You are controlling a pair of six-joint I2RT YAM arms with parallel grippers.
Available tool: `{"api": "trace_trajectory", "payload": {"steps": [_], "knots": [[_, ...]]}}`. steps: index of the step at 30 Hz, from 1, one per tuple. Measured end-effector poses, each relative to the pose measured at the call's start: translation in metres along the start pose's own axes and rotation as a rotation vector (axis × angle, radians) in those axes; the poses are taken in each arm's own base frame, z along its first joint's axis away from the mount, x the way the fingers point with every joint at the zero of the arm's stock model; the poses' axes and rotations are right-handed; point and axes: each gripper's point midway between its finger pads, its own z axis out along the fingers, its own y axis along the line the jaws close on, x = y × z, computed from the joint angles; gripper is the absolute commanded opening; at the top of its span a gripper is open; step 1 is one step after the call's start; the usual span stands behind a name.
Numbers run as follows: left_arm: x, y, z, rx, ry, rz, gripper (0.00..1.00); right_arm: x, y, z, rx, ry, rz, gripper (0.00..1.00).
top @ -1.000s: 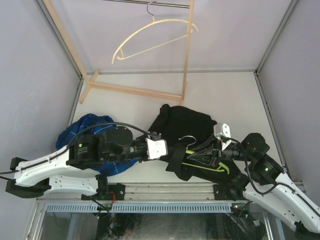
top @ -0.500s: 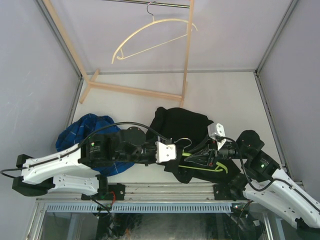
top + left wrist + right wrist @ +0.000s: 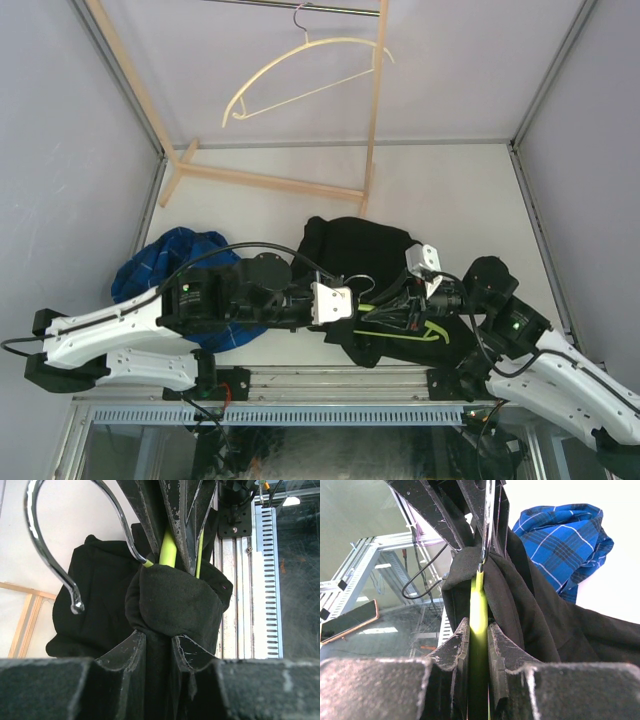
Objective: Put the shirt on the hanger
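Observation:
The black shirt [image 3: 360,250] lies bunched at the near middle of the table. The lime-green hanger [image 3: 400,332] sits inside its front part, metal hook [image 3: 358,283] sticking out toward the left arm. My left gripper [image 3: 342,303] is shut on a fold of the shirt [image 3: 172,600] right by the hook [image 3: 50,555] and green neck [image 3: 167,550]. My right gripper [image 3: 398,305] is shut on the hanger's green bar [image 3: 478,615], with shirt cloth [image 3: 530,615] draped beside it. The two grippers face each other closely.
A blue plaid shirt [image 3: 165,262] lies heaped at the left under the left arm and shows in the right wrist view [image 3: 565,540]. A cream hanger [image 3: 300,70] hangs on the rail of a wooden rack [image 3: 270,182] at the back. A metal rail [image 3: 300,385] runs along the near edge.
My left gripper moved right to the shirt by the hook and stayed there. My right gripper moved left and slightly back with the hanger. The shirt bunched closer.

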Motion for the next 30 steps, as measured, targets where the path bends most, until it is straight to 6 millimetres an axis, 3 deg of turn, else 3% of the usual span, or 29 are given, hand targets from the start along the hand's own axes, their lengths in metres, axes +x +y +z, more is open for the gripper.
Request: {"api": "trace_trajectory", "payload": {"steps": [2, 10, 15, 17, 23, 30], "knots": [[0.0, 0.0, 0.0, -0.001, 0.0, 0.0, 0.26, 0.0, 0.0, 0.002, -0.004, 0.002, 0.001, 0.0], [0.003, -0.002, -0.003, 0.011, 0.008, -0.001, 0.03, 0.001, -0.003, 0.008, 0.008, 0.004, -0.002, 0.0], [-0.004, 0.0, -0.004, 0.0, -0.03, -0.001, 0.0, -0.006, -0.003, 0.003, 0.039, -0.024, -0.036, 0.34], [-0.001, 0.001, -0.007, -0.016, -0.037, -0.017, 0.0, -0.012, -0.009, -0.001, 0.089, -0.047, -0.054, 0.41], [0.007, 0.01, -0.025, -0.099, -0.055, -0.06, 0.0, -0.034, -0.021, -0.024, 0.253, -0.13, -0.105, 0.5], [0.03, 0.033, -0.046, -0.281, -0.04, -0.147, 0.0, -0.047, -0.043, -0.076, 0.562, -0.232, -0.072, 0.52]]}}
